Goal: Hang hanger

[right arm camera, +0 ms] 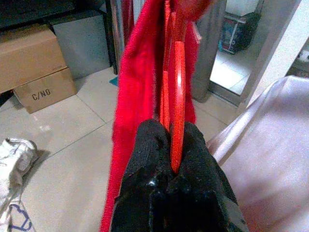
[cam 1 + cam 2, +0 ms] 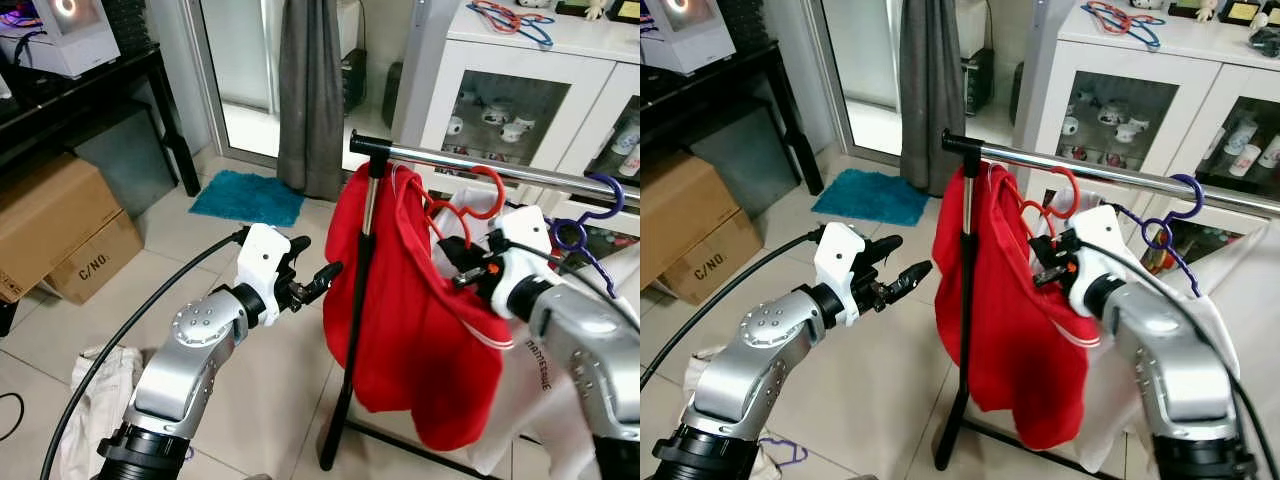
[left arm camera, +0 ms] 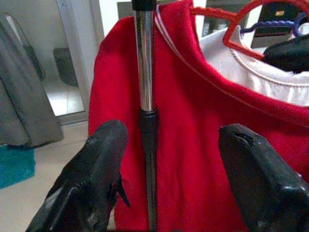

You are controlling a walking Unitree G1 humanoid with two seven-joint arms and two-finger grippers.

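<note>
Tiled floor (image 2: pixel 250 270) and a white glass-fronted cabinet (image 2: pixel 520 90) form the setting; a chrome garment rail (image 2: pixel 470 163) on a black-and-chrome upright (image 2: pixel 368 230) stands before the robot. Red hanger (image 2: pixel 455 215), carrying a red garment (image 2: pixel 420 330), has its hook (image 2: pixel 490 190) still off the rail just beside the upright. Right tool (image 2: pixel 468 268) is clamped narrow on the hanger's frame below the hook. Left tool (image 2: pixel 315 275) is spread wide, holding nothing, level with the garment's near edge but apart from it. Judged stage: hanging appears not yet done; what remains is to put the hook over the rail, let go and withdraw.

Head views give the red hook free of the rail, a purple hanger (image 2: pixel 590 215) further along it, and a blue mat (image 2: pixel 248 197) by the doorway. Right wrist view gives the pinch itself: black fingers (image 1: pixel 145 159) either side of the red bar. Left wrist view gives the upright standing between the spread fingers (image 3: pixel 96 164), with the garment behind it.
</note>
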